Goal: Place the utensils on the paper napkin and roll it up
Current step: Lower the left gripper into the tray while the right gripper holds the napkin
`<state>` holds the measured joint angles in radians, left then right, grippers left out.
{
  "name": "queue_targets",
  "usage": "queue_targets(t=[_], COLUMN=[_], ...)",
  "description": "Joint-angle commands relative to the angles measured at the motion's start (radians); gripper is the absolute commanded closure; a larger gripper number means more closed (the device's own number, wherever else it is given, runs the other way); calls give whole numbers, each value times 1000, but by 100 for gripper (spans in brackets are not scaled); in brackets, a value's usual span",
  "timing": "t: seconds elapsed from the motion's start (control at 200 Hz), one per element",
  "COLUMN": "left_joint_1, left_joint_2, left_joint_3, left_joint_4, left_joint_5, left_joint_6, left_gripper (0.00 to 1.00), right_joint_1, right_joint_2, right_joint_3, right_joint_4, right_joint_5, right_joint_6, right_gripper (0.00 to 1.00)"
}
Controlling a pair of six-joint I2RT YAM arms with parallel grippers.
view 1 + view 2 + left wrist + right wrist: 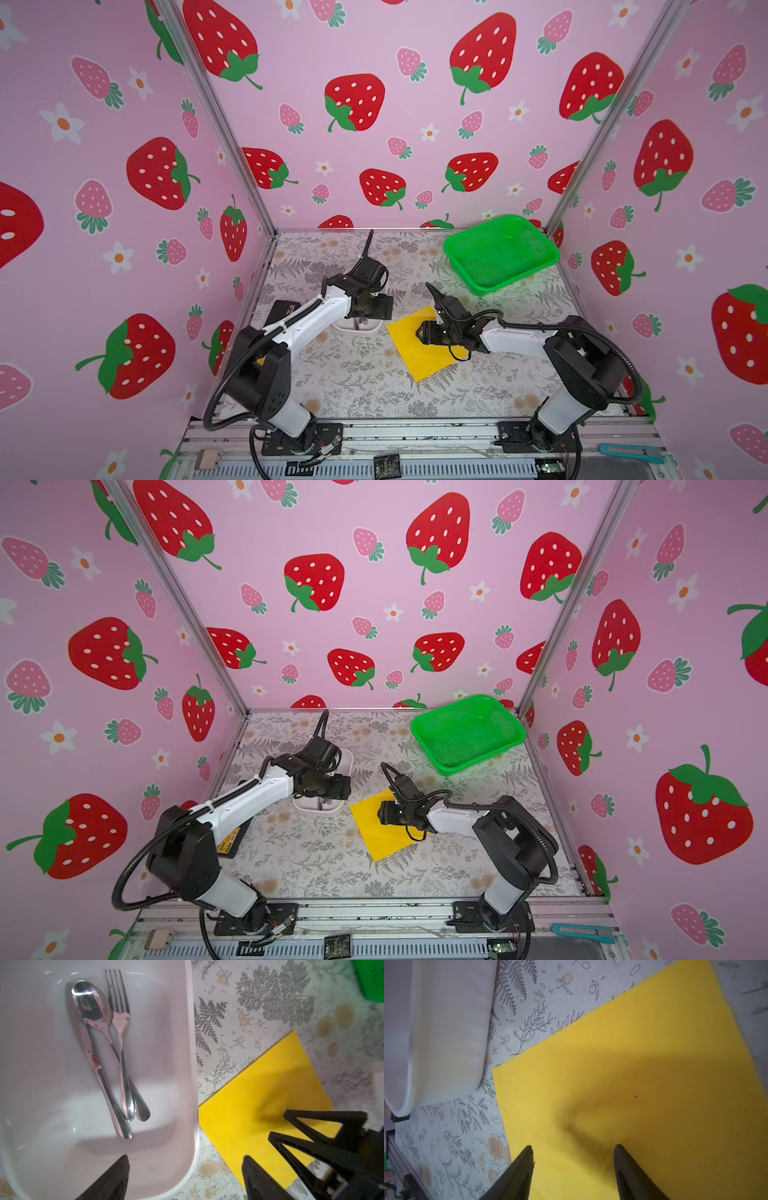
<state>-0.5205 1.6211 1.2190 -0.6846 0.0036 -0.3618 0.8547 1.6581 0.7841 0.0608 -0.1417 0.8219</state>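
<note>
Stage: opening step, fetching cutlery; nothing yet lay on the paper napkin (419, 359). Utensils (123, 1059), three: one spoon (91, 1001), one fork (119, 1001), one third piece (88, 1047), apparently a knife, part-hidden under the spoon. All lay bunched together, handles overlapping, inside one white tub (192, 1064) just beside the napkin. Napkin, one: yellow, flat on the bench (353, 386), one corner towards the tub. Left fingers (112, 1180): spread wide, holding nothing, poised above the tub's end nearest the handles, one over its inside and one beyond its rim. Right fingers (517, 1174): parted, gripping nothing, tips at the napkin's surface, where the sheet showed a slight pucker; likely pinning it. Basket (500, 253), one: green mesh, at the bench's far right corner, well apart from the rest. Next move, by judgement: the left fingers needed to centre over the handles, descend and close on one slim piece without dragging its neighbours.
</note>
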Motion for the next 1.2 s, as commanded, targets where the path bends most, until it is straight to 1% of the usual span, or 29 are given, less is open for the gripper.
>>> queue_targets(t=[0.0, 0.055, 0.14, 0.28, 0.35, 0.405, 0.555, 0.68, 0.73, 0.835, 0.94, 1.09, 1.196], left_joint_1=[-13, -13, -12, -10, -7, -3, 3, 8, 8, 8, 9, 30, 100], left_joint_2=[91, 133, 165, 154, 143, 139, 116, 102, 91, 53, 6, -74, -105], left_joint_3=[88, 112, 116, 69, 43, 28, 8, 7, 4, -17, -30, -62, -104], left_joint_4=[-76, -92, -96, -80, -71, -69, -66, -75, -68, -17, 5, 26, 60], left_joint_5=[-83, -126, -161, -180, -186, -190, -205, -210, -193, -95, -64, -79, -27], left_joint_6=[9, -6, -21, -41, -50, -57, -68, -63, -60, -56, -66, -76, -86], left_gripper=[16, 17, 18, 19, 21, 21, 22, 22, 22, 21, 21, 21, 25], right_joint_1=[10, 9, 10, 16, 17, 17, 12, -1, -4, -6, -8, -9, -9], right_joint_2=[43, 45, 45, 46, 49, 52, 69, 100, 107, 113, 112, 51, -9], right_joint_3=[3, 7, 6, -3, -2, 6, 25, 54, 63, 76, 97, 103, 98], right_joint_4=[-78, -74, -62, -29, -29, -45, -107, -171, -179, -189, -220, -177, -127], right_joint_5=[-24, -30, -41, -68, -62, -50, 45, 81, 75, 78, 116, 29, -4], right_joint_6=[14, 8, 5, -17, -34, -75, -207, -277, -302, -351, -376, -391, -377], right_gripper=[36, 36, 36, 36, 35, 35, 35, 35, 35, 35, 34, 33, 31])
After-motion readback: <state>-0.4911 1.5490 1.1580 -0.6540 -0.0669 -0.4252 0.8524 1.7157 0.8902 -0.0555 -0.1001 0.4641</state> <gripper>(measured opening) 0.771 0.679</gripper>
